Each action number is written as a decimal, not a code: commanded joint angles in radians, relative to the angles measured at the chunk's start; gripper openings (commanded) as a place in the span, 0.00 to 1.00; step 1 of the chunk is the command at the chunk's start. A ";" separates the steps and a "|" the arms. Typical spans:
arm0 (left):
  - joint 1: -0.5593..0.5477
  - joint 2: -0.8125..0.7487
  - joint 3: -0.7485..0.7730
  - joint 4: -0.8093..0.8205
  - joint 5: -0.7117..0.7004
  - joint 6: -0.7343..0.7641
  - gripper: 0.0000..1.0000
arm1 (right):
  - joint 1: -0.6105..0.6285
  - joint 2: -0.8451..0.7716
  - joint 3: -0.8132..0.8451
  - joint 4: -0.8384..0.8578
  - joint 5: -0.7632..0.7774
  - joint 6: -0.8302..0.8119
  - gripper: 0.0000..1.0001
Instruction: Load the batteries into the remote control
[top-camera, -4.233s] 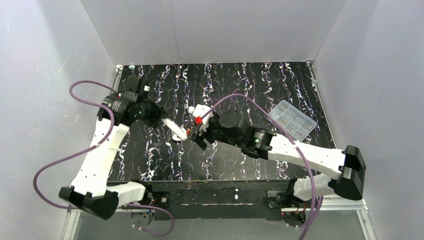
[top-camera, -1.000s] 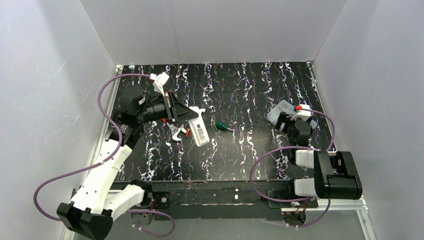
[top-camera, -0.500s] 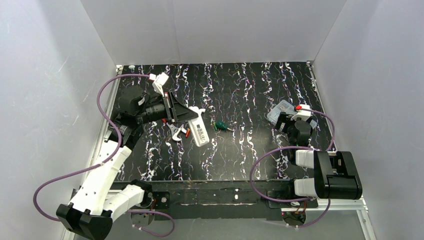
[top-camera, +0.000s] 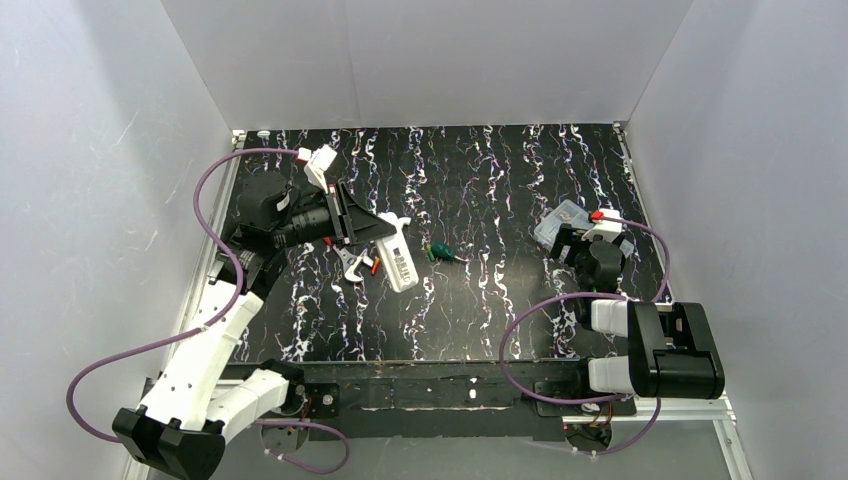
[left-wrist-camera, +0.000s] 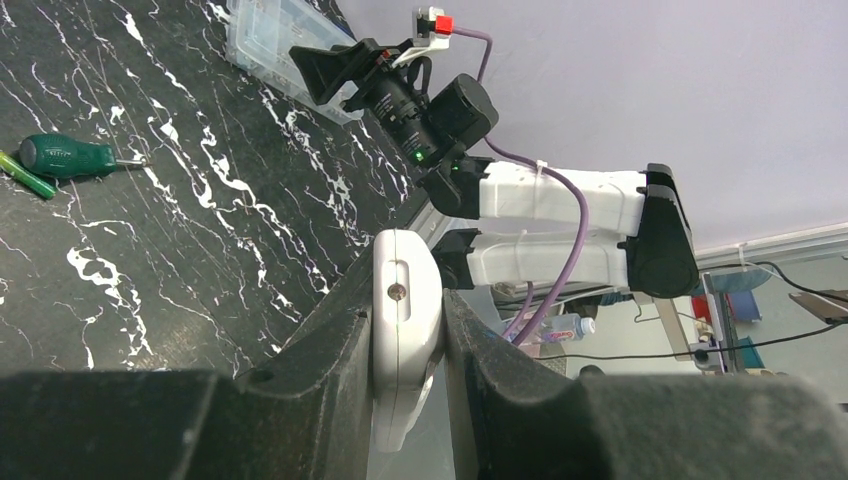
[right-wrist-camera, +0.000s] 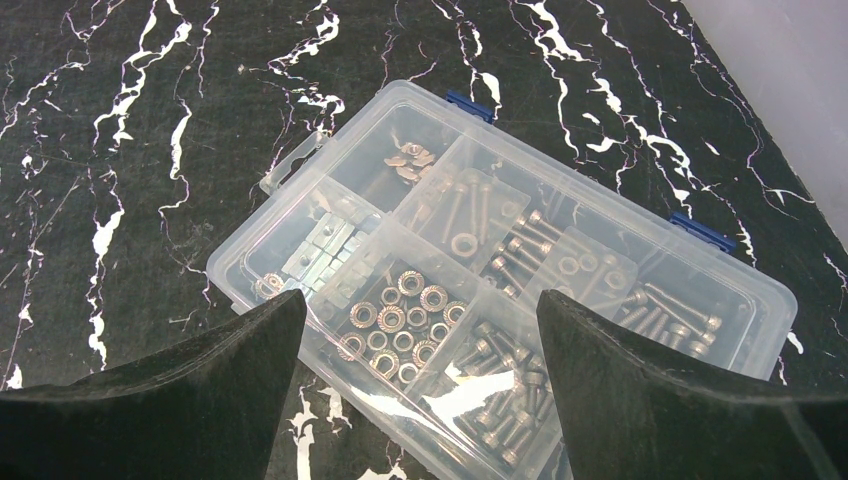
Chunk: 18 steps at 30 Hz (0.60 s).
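The white remote control (top-camera: 399, 260) is held slanted in the air left of the table's middle. Its far end is pinched by my left gripper (top-camera: 377, 229). In the left wrist view that gripper (left-wrist-camera: 406, 305) is shut on the remote control's narrow edge (left-wrist-camera: 405, 345), where a small screw hole shows. One red-orange battery (top-camera: 375, 266) lies on the table just left of the remote control, beside a small whitish piece (top-camera: 350, 262). My right gripper (top-camera: 563, 238) is far off at the right. It stands open (right-wrist-camera: 420, 305) with nothing between its fingers.
A clear compartment box (right-wrist-camera: 500, 270) of nuts and bolts sits right under the right gripper, at the table's right side (top-camera: 562, 215). A small green-handled screwdriver (top-camera: 440, 252) lies right of the remote, seen also in the left wrist view (left-wrist-camera: 68, 157).
Since the oldest frame the right arm has pulled back from the middle to the clear box, and the left gripper has shifted with the remote. Over the last second nothing has moved.
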 joint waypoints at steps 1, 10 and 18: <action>-0.004 -0.024 -0.003 0.038 0.020 0.005 0.00 | -0.004 -0.007 0.034 0.043 0.017 0.002 0.95; -0.004 -0.026 -0.006 0.006 0.002 0.008 0.00 | -0.004 -0.007 0.034 0.043 0.018 0.002 0.95; -0.004 -0.036 -0.014 -0.012 -0.038 0.013 0.00 | -0.004 -0.007 0.034 0.043 0.018 0.002 0.95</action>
